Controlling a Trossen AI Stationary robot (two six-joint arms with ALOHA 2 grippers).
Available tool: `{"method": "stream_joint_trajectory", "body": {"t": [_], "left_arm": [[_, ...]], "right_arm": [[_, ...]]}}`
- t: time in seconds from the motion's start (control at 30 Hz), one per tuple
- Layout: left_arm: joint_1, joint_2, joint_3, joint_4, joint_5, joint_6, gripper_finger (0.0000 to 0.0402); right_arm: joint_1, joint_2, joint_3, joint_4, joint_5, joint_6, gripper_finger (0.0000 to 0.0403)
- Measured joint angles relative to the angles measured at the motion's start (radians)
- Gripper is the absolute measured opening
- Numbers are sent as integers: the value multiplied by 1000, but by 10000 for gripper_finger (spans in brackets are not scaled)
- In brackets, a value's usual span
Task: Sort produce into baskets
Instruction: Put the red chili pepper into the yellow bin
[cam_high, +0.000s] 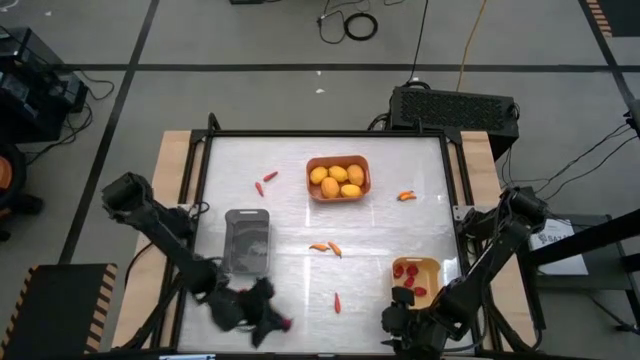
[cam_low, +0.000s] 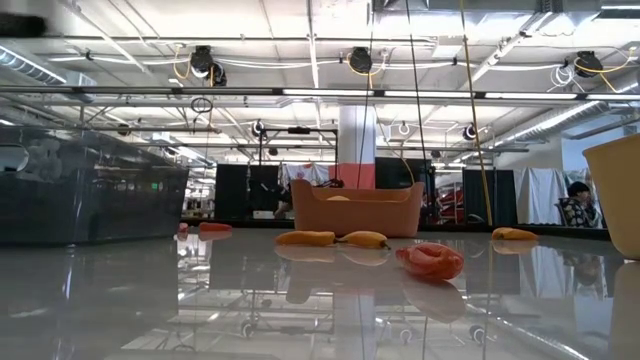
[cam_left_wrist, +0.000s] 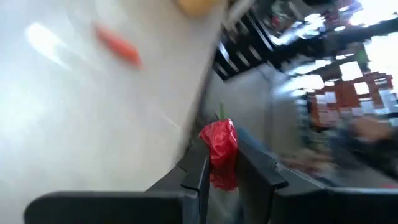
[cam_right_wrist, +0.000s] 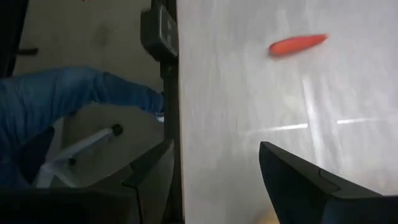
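Observation:
My left gripper (cam_high: 278, 322) is near the table's near edge, shut on a crinkled red chili-like piece (cam_left_wrist: 219, 152) with a green stem. My right gripper (cam_high: 393, 318) is open and empty at the near edge, beside the yellow basket (cam_high: 432, 268), which holds red berries (cam_high: 409, 276). The orange basket (cam_high: 338, 161) at the far middle holds several yellow-orange fruits (cam_high: 338, 181). The dark grey basket (cam_high: 247, 240) lies to the left. Loose chili pieces lie on the table: three red (cam_high: 265, 182) and three orange. My left gripper pinches the red chili-like piece between its two fingers (cam_left_wrist: 198, 174), on the piece's lower half (cam_left_wrist: 222, 177). The piece's upper half and green stem (cam_left_wrist: 220, 112) stick out past the fingertips. It is clear of the table.
A person's blue sleeve (cam_right_wrist: 74, 99) shows beyond the table's edge in the right wrist view. A red chili piece (cam_right_wrist: 297, 43) lies on the table ahead of my right gripper. There is bare table between the baskets.

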Motion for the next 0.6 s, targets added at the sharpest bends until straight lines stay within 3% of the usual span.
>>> {"method": "stream_joint_trajectory", "body": {"t": [0.17, 0.3, 0.6], "left_arm": [[207, 120, 145, 62, 102, 400, 66], [335, 231, 293, 122, 114, 672, 66], [478, 548, 692, 173, 340, 851, 66]], "right_arm": [[47, -80, 0, -90, 92, 57, 226], [105, -136, 0, -152, 160, 152, 226], [245, -145, 0, -221, 198, 352, 226]]}}
